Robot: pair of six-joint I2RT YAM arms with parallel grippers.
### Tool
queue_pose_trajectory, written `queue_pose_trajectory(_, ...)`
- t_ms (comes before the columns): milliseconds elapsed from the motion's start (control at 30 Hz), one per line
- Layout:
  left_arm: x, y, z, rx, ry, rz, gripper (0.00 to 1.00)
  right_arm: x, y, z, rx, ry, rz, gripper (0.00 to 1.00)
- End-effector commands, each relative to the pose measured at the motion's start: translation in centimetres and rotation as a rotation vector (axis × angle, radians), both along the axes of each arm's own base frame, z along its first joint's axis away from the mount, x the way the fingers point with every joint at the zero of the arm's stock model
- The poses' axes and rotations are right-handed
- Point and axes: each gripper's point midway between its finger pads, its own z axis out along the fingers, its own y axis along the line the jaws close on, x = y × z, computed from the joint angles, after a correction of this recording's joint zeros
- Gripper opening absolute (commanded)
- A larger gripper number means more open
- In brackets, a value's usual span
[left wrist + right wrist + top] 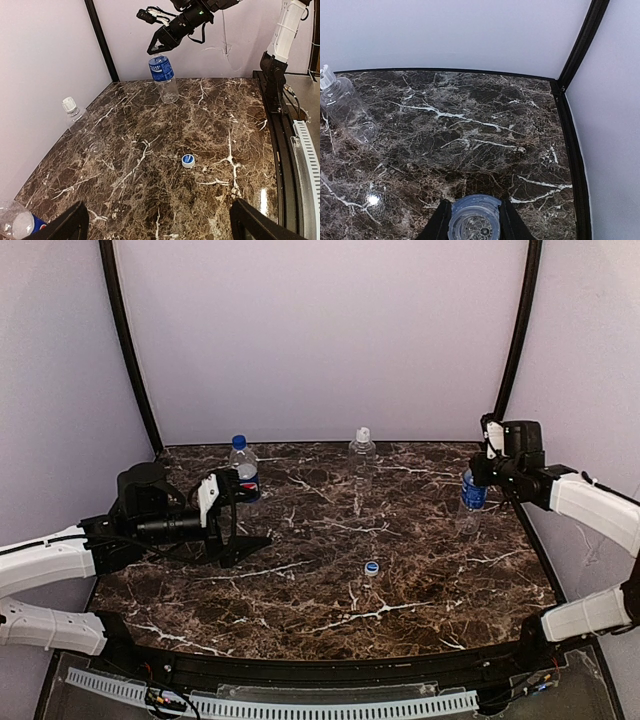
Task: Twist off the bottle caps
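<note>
L pincer (160, 227) wide apart, near Pepsi bottle (243, 468). R pincer (475, 220) clamped on water bottle (164, 80) top, worktop (450, 590) far-right. Blue-white cap (371, 567) loose mid-worktop.

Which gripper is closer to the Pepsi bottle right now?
Left. The left gripper sits open right beside the Pepsi bottle; the right gripper is across the table, closed on the water bottle.
</note>
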Motion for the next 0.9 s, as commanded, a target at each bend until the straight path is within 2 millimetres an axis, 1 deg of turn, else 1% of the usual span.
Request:
queue_pose_trajectory(0, 0.0, 0.2, 0.3, -0.003, -0.012, 0.009, 0.99, 1.0, -0.8, 0.1, 0.105, -0.050, -0.023, 0.00)
queue_pose_trajectory(67, 0.0, 0.2, 0.3, -0.002, -0.014, 0.008, 0.99, 0.9, -1.7, -0.5, 0.134, -0.037, -0.058, 0.00)
queue_pose_trajectory(200, 0.0, 0.1, 0.4, -0.004, -0.019, 0.005, 0.99, 0.7, -1.8, -0.9, 0.130, -0.034, -0.051, 0.00)
queue_pose_trajectory(233, 0.1, 0.1, 0.4, -0.004, -0.019, 0.006, 0.99, 0.7, -1.8, -1.0, 0.125, -0.032, -0.052, 0.03)
queue_pose_trajectory(267, 0.1, 0.0, 0.4, -0.005, -0.022, 0.005, 0.99, 0.6, -1.9, -1.1, 0.124, -0.032, -0.059, 0.11)
queue_pose_trajectory(333, 0.2, 0.0, 0.6, -0.009, -0.025, 0.008, 0.99, 0.4, -2.0, -1.1, 0.118, -0.033, -0.058, 0.31)
queue_pose_trajectory(400, 0.2, 0.0, 0.6, -0.010, -0.025, 0.011, 0.99, 0.2, -1.8, -1.0, 0.112, -0.038, -0.038, 0.49)
queue_pose_trajectory(467, 0.4, 0.0, 0.8, -0.015, -0.027, 0.018, 0.99, 0.1, -1.5, -0.5, 0.111, -0.048, -0.017, 0.63)
queue_pose_trajectory(567, 1.1, 0.1, 1.3, -0.025, -0.029, 0.052, 0.99, 0.0, -1.5, 0.9, 0.105, -0.078, -0.006, 0.77)
queue_pose_trajectory(600, 1.4, 0.1, 1.7, -0.030, -0.034, 0.066, 0.99, 0.0, -1.5, 1.5, 0.099, -0.088, -0.004, 0.84)
queue_pose_trajectory(633, 2.0, 0.3, 1.6, -0.025, -0.023, 0.098, 0.99, 0.1, -1.5, 2.3, 0.095, -0.101, 0.000, 0.93)
queue_pose_trajectory(667, 2.7, 0.6, 2.5, -0.034, -0.026, 0.127, 0.99, 0.1, -1.4, 3.2, 0.090, -0.118, 0.008, 0.98)
queue_pose_trajectory(700, 3.3, 0.9, 1.9, -0.021, 0.029, 0.151, 0.99, 0.2, -1.3, 4.0, 0.083, -0.128, 0.018, 0.98)
queue_pose_trajectory(733, 5.0, 2.0, 3.3, -0.059, 0.069, 0.207, 0.99, 0.2, -1.2, 4.9, 0.077, -0.140, 0.028, 0.99)
queue_pose_trajectory(767, 5.7, 2.5, 2.5, -0.045, 0.144, 0.214, 0.99, 0.3, -1.2, 5.9, 0.073, -0.151, 0.034, 0.99)
queue_pose_trajectory(800, 8.1, 4.3, 3.5, -0.075, 0.189, 0.293, 0.99, 0.3, -1.0, 6.7, 0.069, -0.159, 0.045, 0.99)
queue_pose_trajectory(833, 8.8, 5.3, 3.1, -0.058, 0.235, 0.325, 0.98, 0.3, -0.7, 7.7, 0.068, -0.171, 0.061, 0.99)
queue_pose_trajectory(867, 10.4, 6.8, 4.4, -0.060, 0.220, 0.377, 0.97, 0.3, -0.4, 8.6, 0.073, -0.182, 0.081, 0.99)
